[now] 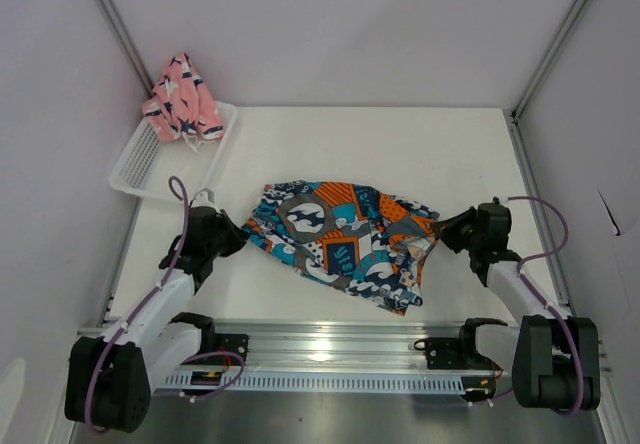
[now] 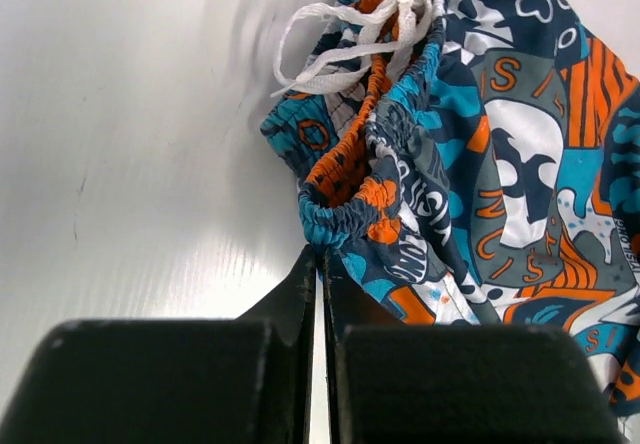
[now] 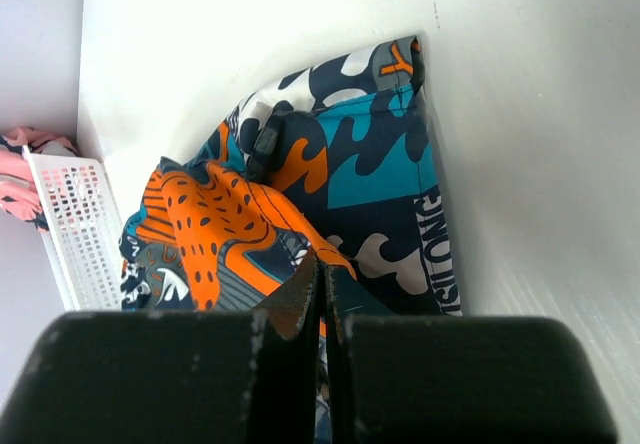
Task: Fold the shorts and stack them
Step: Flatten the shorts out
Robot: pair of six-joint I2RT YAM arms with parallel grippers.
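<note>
The printed shorts (image 1: 340, 239) lie crumpled in the middle of the table, in blue, orange, white and grey. My left gripper (image 1: 240, 236) is at their left end. In the left wrist view it (image 2: 322, 254) is shut, its tips pinching the gathered teal waistband (image 2: 340, 214) below the white drawstring (image 2: 340, 39). My right gripper (image 1: 437, 232) is at their right end. In the right wrist view it (image 3: 322, 259) is shut on a raised orange fold of the shorts (image 3: 370, 164). The pink shorts (image 1: 180, 99) sit bunched on the far end of the basket.
The white mesh basket (image 1: 135, 169) stands at the far left, also seen in the right wrist view (image 3: 80, 234) with the pink shorts (image 3: 15, 174) behind it. White walls close in the table on three sides. A metal rail (image 1: 330, 339) runs along the near edge.
</note>
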